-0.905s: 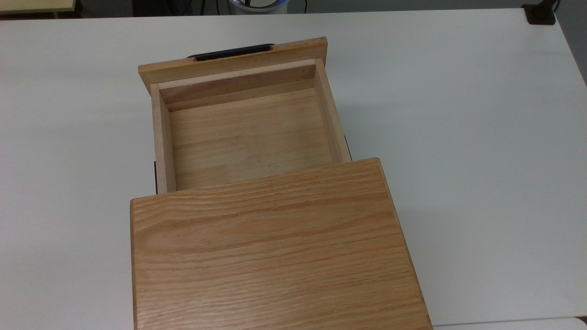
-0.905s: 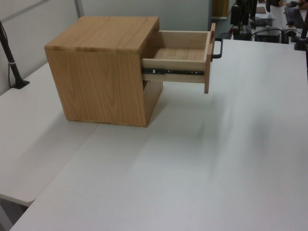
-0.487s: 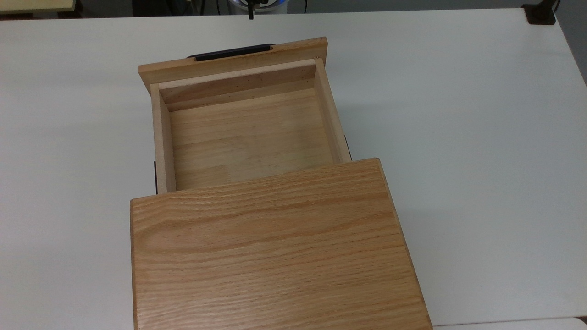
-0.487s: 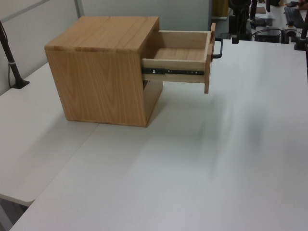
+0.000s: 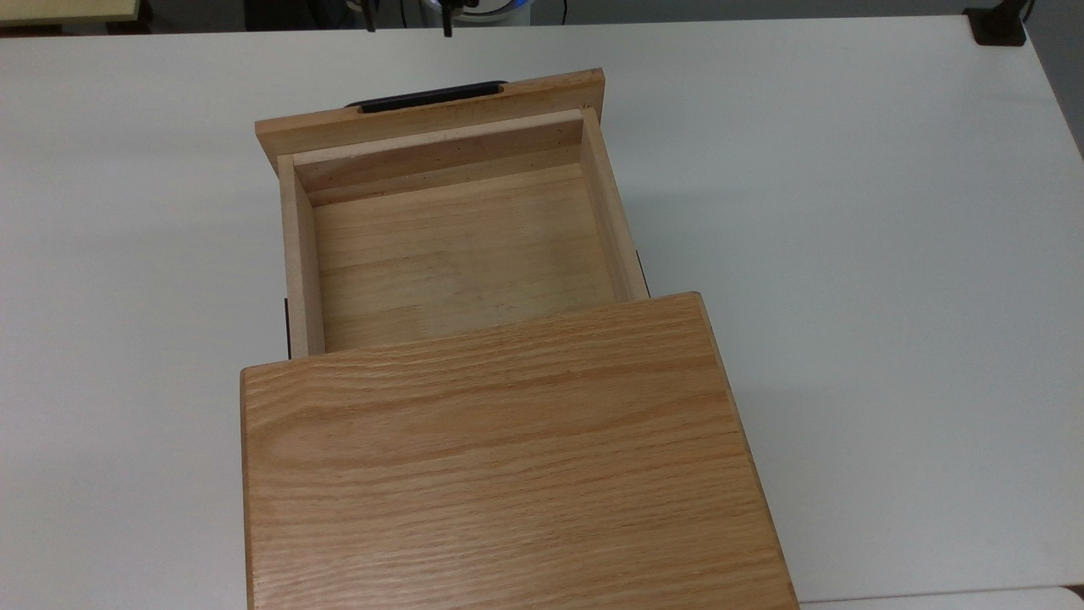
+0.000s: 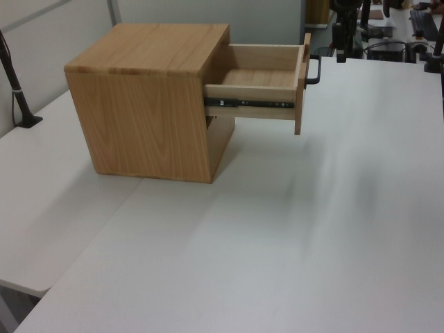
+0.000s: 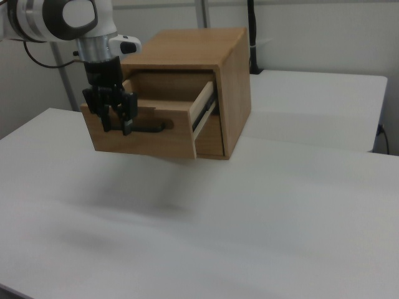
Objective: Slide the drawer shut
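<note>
The drawer is a shallow oak box standing well out of the cabinet, and it holds nothing. Its front panel carries a thin black bar handle on the outside. My gripper hangs open in front of that panel, near the handle's end on the right view's left, with nothing between its fingers. In the top view the gripper has two dark fingertips at the upper edge, beyond the panel and apart from it. In the left view the gripper is to the right of the handle, apart from it.
The cabinet stands on a white table with wide bare surface on both sides and ahead of the drawer front. A black clamp post sits at the table's far corner, and another black post stands beside the cabinet. A seam joins two tabletops.
The gripper has come down toward the drawer front. Its two fingertips now show at the upper edge of the top view. The drawer has not moved.
</note>
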Available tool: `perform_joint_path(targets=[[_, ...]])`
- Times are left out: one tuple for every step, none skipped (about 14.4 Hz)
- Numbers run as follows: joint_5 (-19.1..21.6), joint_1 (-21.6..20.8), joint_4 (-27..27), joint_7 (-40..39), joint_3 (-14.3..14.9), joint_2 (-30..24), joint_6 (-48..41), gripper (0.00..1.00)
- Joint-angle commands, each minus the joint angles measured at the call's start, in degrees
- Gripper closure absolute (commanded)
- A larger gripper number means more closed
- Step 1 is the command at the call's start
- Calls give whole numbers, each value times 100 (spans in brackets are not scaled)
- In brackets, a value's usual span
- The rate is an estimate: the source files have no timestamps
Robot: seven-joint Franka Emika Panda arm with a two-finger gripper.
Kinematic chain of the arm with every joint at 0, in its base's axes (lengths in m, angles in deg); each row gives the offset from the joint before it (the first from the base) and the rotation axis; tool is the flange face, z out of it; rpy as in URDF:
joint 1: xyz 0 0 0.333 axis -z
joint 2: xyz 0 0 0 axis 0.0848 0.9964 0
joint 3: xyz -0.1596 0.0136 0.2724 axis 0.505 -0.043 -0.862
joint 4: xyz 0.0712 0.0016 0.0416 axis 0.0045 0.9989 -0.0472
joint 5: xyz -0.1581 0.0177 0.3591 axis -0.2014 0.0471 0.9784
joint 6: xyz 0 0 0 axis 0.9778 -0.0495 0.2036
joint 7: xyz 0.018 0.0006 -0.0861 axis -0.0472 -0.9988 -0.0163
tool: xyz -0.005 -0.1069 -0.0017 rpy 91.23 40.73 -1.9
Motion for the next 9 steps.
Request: perform_joint_path(targets=[[101,-10,-60,-405,35,4,-228,80],[110,-28,-68,-640,35,100,-202,90],[119,-54,-69,-721,18,205,-193,95],[119,-54,-60,-731,-17,293,-175,95],[119,-54,-77,-722,-35,442,-53,95],[127,-63,-69,-687,-35,557,305,95],[136,-63,-77,-678,-44,714,543,96],[171,-63,-103,-687,-52,864,763,98],[337,-63,-130,-678,-61,1022,1096,99]])
